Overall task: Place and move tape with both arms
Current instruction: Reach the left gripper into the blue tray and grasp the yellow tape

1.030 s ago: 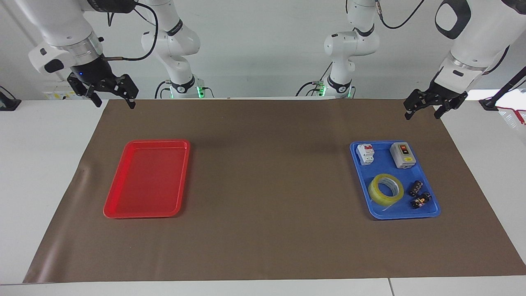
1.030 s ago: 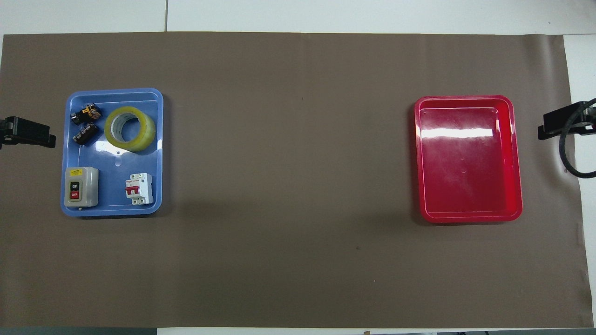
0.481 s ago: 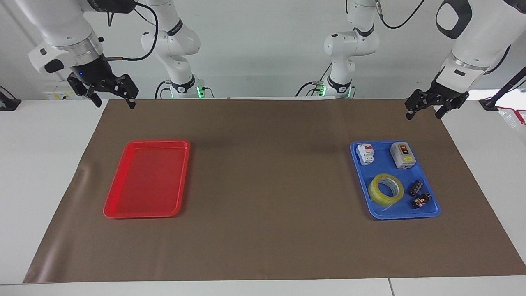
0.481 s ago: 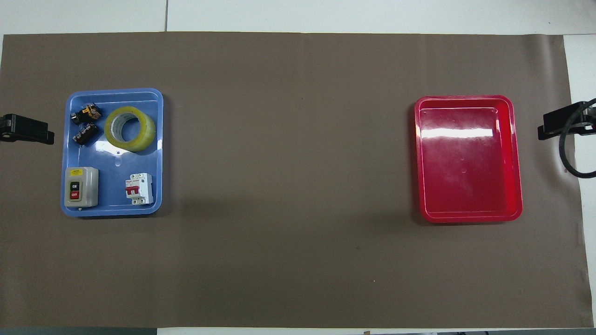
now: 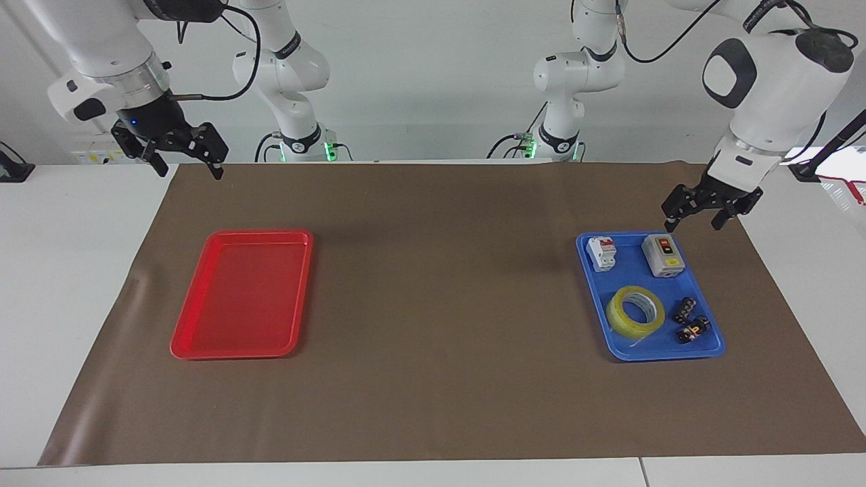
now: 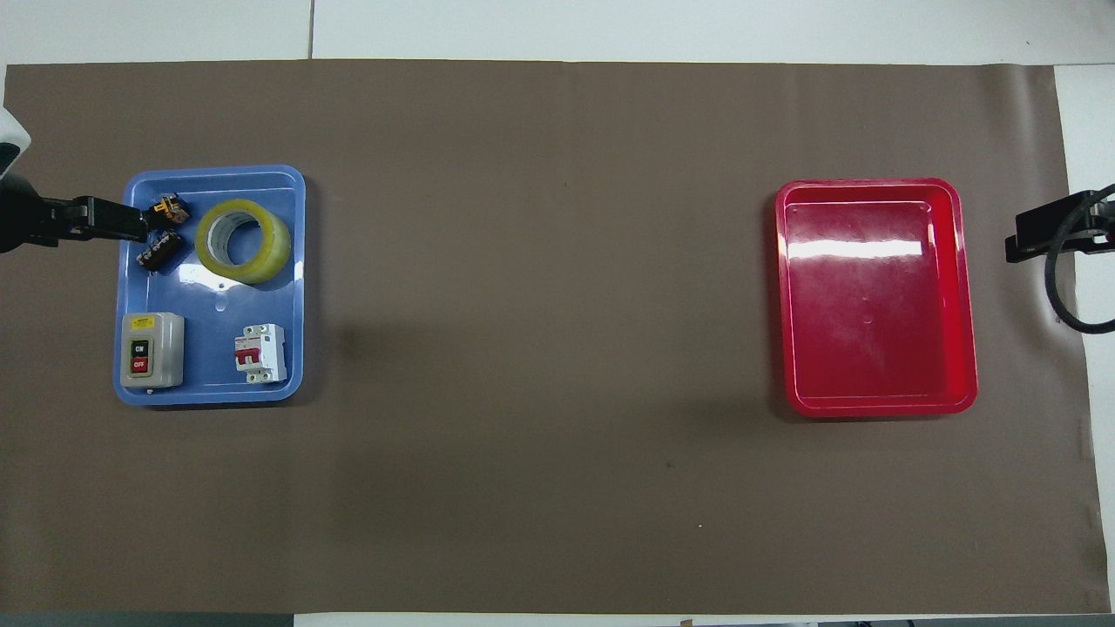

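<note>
The yellow tape roll [image 5: 635,311] lies flat in the blue tray [image 5: 659,356] at the left arm's end of the table; it also shows in the overhead view [image 6: 243,241]. My left gripper [image 5: 691,222] is open and empty, raised over the tray's outer edge, beside the two small black parts. In the overhead view the left gripper [image 6: 122,228] reaches over the tray's outer edge. My right gripper [image 5: 189,169] is open and empty, and waits raised over the mat's side edge at the right arm's end [image 6: 1045,235].
The blue tray [image 6: 209,296] also holds a grey switch box [image 5: 663,256], a white circuit breaker [image 5: 602,253] and two small black parts [image 5: 685,310]. An empty red tray [image 5: 240,354] lies toward the right arm's end. A brown mat [image 5: 440,338] covers the table.
My left gripper has come down and inward from the mat's side edge to the blue tray's edge. The right arm and the tape have not moved.
</note>
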Motion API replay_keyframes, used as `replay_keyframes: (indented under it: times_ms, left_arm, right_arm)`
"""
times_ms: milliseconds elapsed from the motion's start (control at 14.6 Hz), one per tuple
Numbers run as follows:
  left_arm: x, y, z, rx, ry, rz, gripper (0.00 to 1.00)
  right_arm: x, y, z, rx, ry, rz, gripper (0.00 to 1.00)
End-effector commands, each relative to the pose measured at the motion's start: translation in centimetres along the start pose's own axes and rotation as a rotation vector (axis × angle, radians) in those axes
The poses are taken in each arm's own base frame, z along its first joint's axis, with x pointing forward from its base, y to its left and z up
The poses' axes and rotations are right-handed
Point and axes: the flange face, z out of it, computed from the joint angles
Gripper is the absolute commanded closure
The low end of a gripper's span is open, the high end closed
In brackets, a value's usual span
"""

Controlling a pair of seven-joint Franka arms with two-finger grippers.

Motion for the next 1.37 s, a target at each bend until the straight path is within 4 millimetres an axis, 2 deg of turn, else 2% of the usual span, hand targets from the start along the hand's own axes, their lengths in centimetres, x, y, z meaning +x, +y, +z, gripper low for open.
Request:
replay_keyframes:
  times_ms: [0,137,343,549,824,893,961,1030,1099,1305]
  left_arm:
    - [2.3,-1.1,5.7,0.017,0.015,0.008,0.00]
    - [2.8,-1.1,9.2,0.017,0.033,0.009,0.00]
    - [2.0,-1.2,14.0,0.019,0.079,0.009,0.00]
    - [1.5,-1.0,17.6,0.017,0.084,0.010,0.00]
    - [1.9,-1.2,20.2,0.017,0.101,0.005,0.00]
    - [1.6,-1.2,20.7,0.017,0.094,0.005,0.08]
    - [1.3,-1.2,20.9,0.016,0.087,0.005,0.30]
    - [1.2,-1.2,21.1,0.015,0.075,0.003,0.76]
    - [1.3,-1.2,20.9,0.016,0.080,0.005,1.00]
    - [1.4,-1.4,19.8,0.017,0.092,-0.003,1.00]
  right_arm:
    - [-0.6,0.1,0.0,0.003,0.000,-0.020,0.00]
    - [-0.5,0.1,0.1,0.003,-0.002,-0.022,0.00]
    - [-0.5,0.1,0.1,0.003,-0.002,-0.020,0.00]
    - [-0.5,0.2,0.1,0.003,-0.002,-0.020,0.00]
    - [-0.5,0.2,0.1,0.003,-0.002,-0.020,0.00]
    - [-0.6,0.2,0.0,0.003,0.000,-0.020,0.00]
    - [-0.5,0.2,0.1,0.003,-0.002,-0.020,0.00]
    - [-0.6,0.2,0.0,0.003,0.000,-0.020,0.00]
    - [-0.6,0.2,0.0,0.003,0.000,-0.020,0.00]
    - [-0.6,0.2,0.0,0.003,0.000,-0.020,0.00]
